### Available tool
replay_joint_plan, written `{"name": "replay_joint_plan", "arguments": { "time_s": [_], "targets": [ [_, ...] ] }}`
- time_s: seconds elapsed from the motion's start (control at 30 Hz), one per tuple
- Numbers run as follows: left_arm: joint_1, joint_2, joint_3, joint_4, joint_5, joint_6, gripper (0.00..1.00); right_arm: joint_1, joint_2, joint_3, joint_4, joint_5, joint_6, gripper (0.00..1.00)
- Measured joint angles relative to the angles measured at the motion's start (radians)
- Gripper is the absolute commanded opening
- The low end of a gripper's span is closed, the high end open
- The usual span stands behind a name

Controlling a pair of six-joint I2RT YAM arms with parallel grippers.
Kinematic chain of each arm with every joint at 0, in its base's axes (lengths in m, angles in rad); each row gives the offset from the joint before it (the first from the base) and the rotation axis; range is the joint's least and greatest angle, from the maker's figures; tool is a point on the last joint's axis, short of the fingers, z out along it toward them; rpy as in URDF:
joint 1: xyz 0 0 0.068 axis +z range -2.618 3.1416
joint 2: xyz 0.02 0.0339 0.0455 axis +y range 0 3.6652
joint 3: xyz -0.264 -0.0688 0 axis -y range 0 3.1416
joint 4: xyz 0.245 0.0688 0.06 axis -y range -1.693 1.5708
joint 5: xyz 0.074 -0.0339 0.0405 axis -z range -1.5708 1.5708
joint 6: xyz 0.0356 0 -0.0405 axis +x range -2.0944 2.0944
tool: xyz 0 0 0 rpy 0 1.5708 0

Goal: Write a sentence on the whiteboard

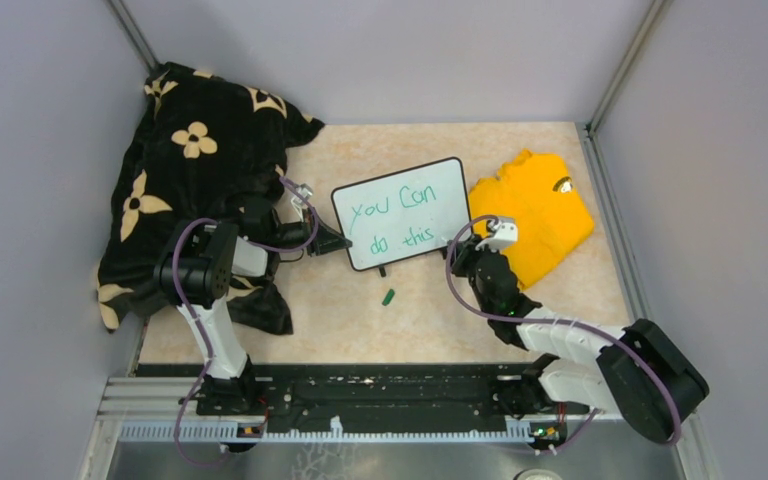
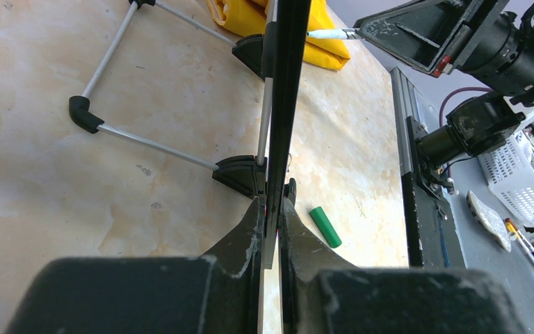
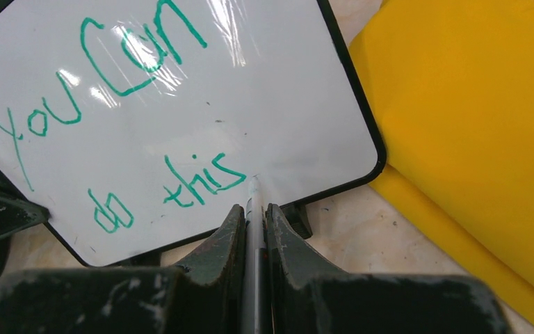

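Note:
The whiteboard [image 1: 405, 212] stands tilted on its wire stand mid-table, with "you Can do this" on it in green. My left gripper [image 1: 345, 241] is shut on the board's left edge; in the left wrist view the black frame [image 2: 286, 83] runs edge-on between the jaws [image 2: 274, 209]. My right gripper [image 1: 468, 250] is shut on a white marker [image 3: 254, 209]. The marker tip sits at the board [image 3: 181, 83] just right of the word "this". The marker's green cap [image 1: 388, 297] lies on the table in front of the board and shows in the left wrist view [image 2: 325, 227].
A folded yellow shirt [image 1: 535, 215] lies right of the board, close to my right gripper, and shows in the right wrist view [image 3: 473, 111]. A black cloth with cream flowers [image 1: 195, 170] lies heaped at the left over the table's edge. Grey walls enclose the table.

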Motion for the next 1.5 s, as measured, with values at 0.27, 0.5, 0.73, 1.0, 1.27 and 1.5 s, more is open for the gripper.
{"name": "replay_joint_plan", "arguments": {
  "time_s": [0.27, 0.5, 0.73, 1.0, 1.27, 1.5],
  "targets": [
    [0.000, 0.000, 0.000, 0.000, 0.000, 0.000, 0.00, -0.026, 0.016, 0.000, 0.005, -0.019, 0.034, 0.00],
    [0.000, 0.000, 0.000, 0.000, 0.000, -0.002, 0.00, -0.026, 0.015, -0.003, 0.009, -0.022, 0.035, 0.00],
    [0.000, 0.000, 0.000, 0.000, 0.000, -0.002, 0.00, -0.026, 0.016, -0.016, 0.020, -0.024, 0.033, 0.00],
    [0.000, 0.000, 0.000, 0.000, -0.001, -0.002, 0.00, -0.026, 0.026, -0.016, 0.031, -0.025, 0.038, 0.00],
    [0.000, 0.000, 0.000, 0.000, -0.001, -0.002, 0.00, -0.026, 0.036, -0.015, 0.040, -0.025, 0.040, 0.00],
    [0.000, 0.000, 0.000, -0.001, -0.001, -0.002, 0.00, -0.026, 0.048, -0.015, 0.050, -0.025, 0.043, 0.00]
  ]
}}
